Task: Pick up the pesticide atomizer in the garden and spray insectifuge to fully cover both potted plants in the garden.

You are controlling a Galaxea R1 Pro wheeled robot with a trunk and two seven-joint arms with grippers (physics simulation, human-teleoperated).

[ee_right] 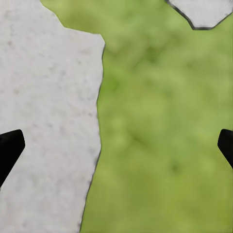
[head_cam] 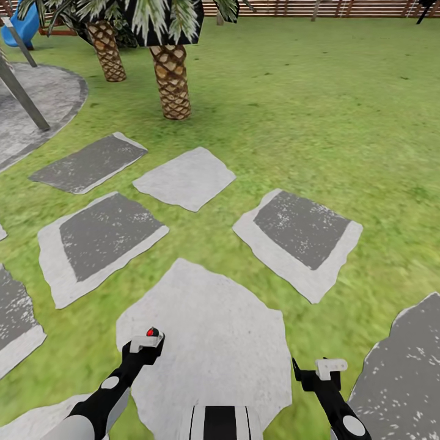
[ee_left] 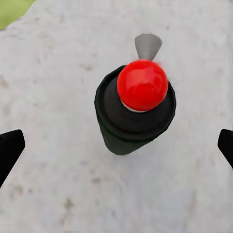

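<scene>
While lawn spreads round the big pale slab, the atomizer stands on that slab beneath the left gripper, spread wide, empty; the right gripper, also wide, empty, hangs over the slab's edge.

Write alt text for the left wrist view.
A black atomizer with a round red top stands on a pale stone slab, seen from above, between the two black fingertips of the open left gripper. A corner of green lawn shows.
</scene>
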